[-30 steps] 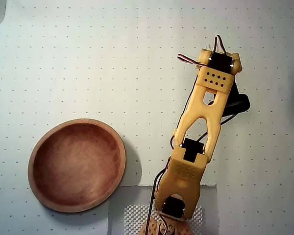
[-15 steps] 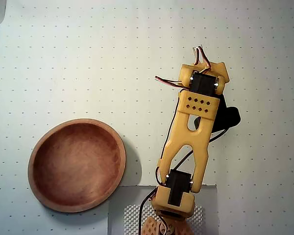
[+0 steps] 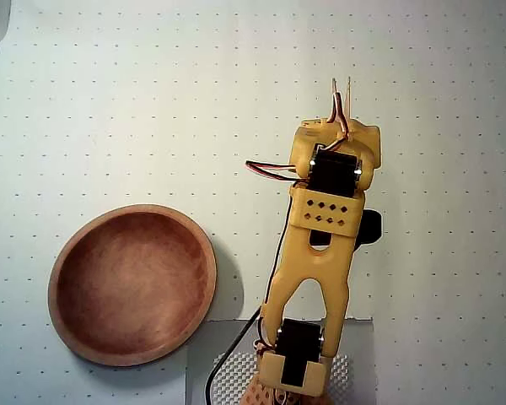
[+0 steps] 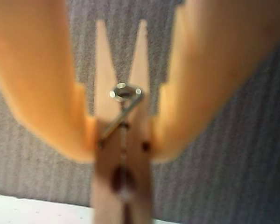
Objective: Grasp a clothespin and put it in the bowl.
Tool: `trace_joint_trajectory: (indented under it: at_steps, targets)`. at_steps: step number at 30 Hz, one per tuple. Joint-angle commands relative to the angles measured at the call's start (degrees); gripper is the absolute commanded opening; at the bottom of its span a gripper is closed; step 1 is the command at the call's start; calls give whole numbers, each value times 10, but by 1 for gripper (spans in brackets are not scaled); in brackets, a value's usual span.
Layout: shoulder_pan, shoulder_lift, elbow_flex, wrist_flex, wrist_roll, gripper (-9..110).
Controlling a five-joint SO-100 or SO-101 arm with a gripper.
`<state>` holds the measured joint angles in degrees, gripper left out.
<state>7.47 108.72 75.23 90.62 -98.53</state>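
Wrist view first: the gripper (image 4: 123, 140) is clamped on the clothespin (image 4: 122, 154), both orange fingers (image 4: 46, 93) pressing its sides just below the metal coil spring (image 4: 125, 93), the two pale prongs splaying toward the top of the frame against a grey ribbed background. From the overhead view, the yellow arm (image 3: 316, 253) reaches up from the bottom edge, and two thin prong tips (image 3: 341, 89) poke out beyond its far end. The bowl (image 3: 133, 284) sits on the dotted table (image 3: 152, 101), well to the left, empty. A grey textured mat (image 3: 228, 371) lies under the arm's base, just beside the bowl's rim.
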Motion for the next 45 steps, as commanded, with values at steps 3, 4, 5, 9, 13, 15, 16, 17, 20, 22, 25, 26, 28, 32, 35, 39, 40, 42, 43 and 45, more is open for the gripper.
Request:
trace_joint_trajectory:
  at_steps: [3, 4, 5, 9, 13, 15, 16, 17, 20, 22, 25, 26, 28, 32, 35, 39, 40, 42, 43, 45]
  targets:
    - [-87, 88, 48, -5, 11, -3]
    - [-100, 97, 57, -5, 11, -3]
    - [-115, 104, 66, -6, 11, -3]
    - [-176, 124, 87, -6, 5, -3]
    - [-234, 126, 91, -4, 11, -3]
    - [-257, 125, 91, -4, 11, -3]
    - [-267, 126, 91, -4, 11, -3]
    - [-279, 126, 91, -5, 11, -3]
    - [-302, 127, 85, -6, 11, -3]
    - [-317, 127, 84, -6, 11, -3]
    - [-335, 127, 84, -6, 11, -3]
    - [-341, 126, 84, -6, 11, -3]
    - [-354, 123, 84, -6, 11, -3]
    - [-384, 120, 84, -6, 11, -3]
    - [-406, 119, 91, -6, 11, -3]
    - [-432, 117, 93, -7, 11, -3]
    - [-439, 117, 93, -7, 11, -3]
    - [-453, 117, 93, -7, 11, -3]
    - [-456, 117, 93, -7, 11, -3]
    - [-465, 117, 93, -7, 11, -3]
